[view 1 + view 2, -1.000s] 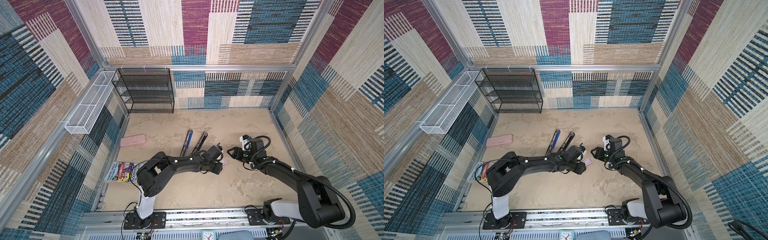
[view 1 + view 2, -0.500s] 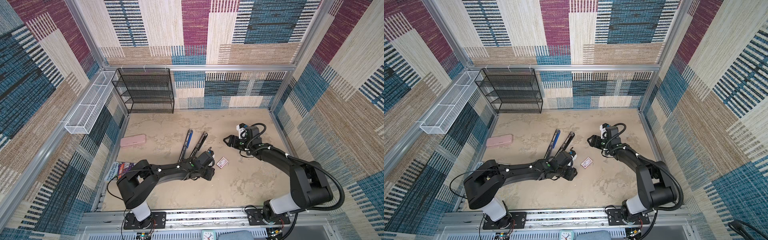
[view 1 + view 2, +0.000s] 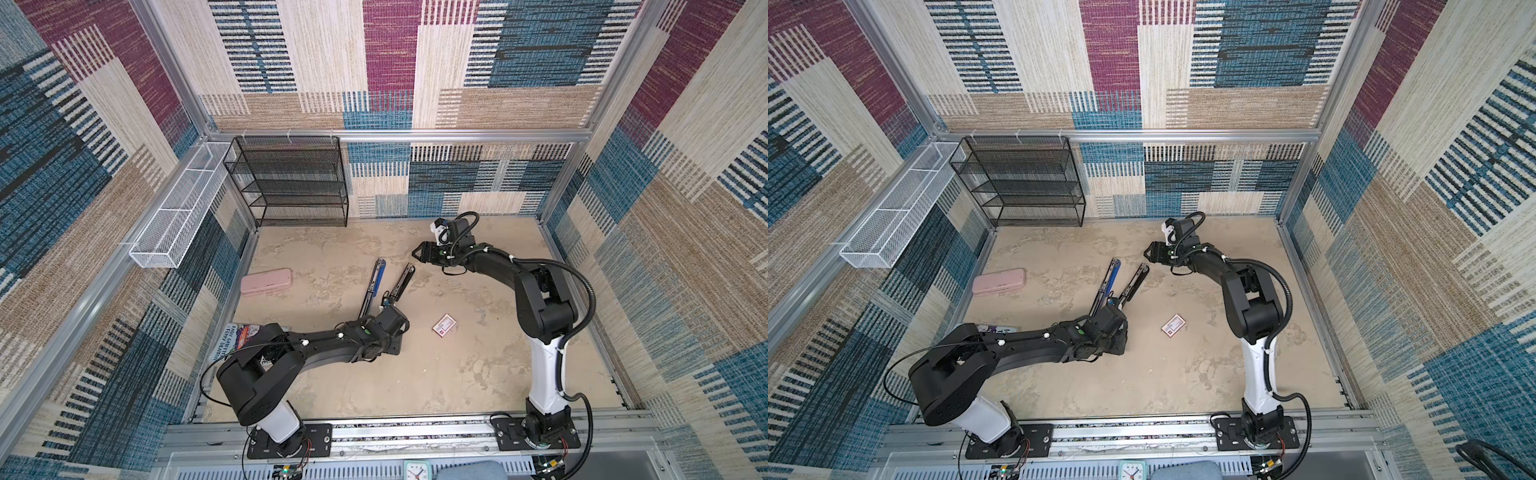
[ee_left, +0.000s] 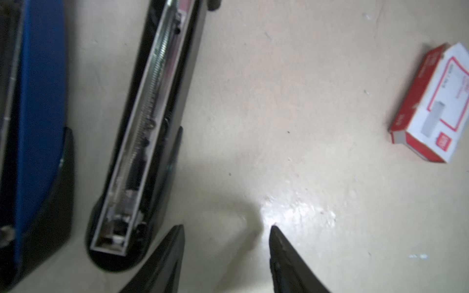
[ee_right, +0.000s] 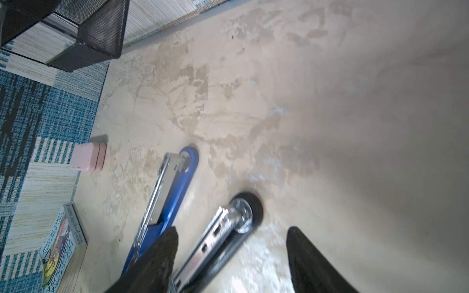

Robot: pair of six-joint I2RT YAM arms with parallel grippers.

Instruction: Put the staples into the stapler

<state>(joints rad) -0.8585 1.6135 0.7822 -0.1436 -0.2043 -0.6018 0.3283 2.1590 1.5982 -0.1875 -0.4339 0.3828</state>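
Note:
Two staplers lie opened in a V at mid-table: a blue stapler (image 3: 376, 277) (image 5: 175, 187) and a black stapler (image 3: 401, 282) (image 4: 152, 121) whose bare magazine channel shows its spring. The staples box (image 3: 444, 325) (image 3: 1173, 325) (image 4: 429, 106), white with a red label, lies alone on the table to the right; no loose strips show. My left gripper (image 4: 227, 228) is open and empty, low beside the black stapler's near end. My right gripper (image 3: 417, 253) (image 5: 232, 228) is open and empty, hovering over the black stapler's far end.
A pink oblong case (image 3: 267, 281) (image 5: 88, 157) lies at the left. A book (image 3: 237, 336) sits by the left wall, partly under my left arm. A black mesh shelf (image 3: 291, 183) stands at the back left, with a white wire basket (image 3: 174, 220) on the left wall.
Both grippers have left the staples box, which now lies free. The left one drew back to the staplers' near ends; the right one swung back and left to the black stapler's far end. Both opened wider.

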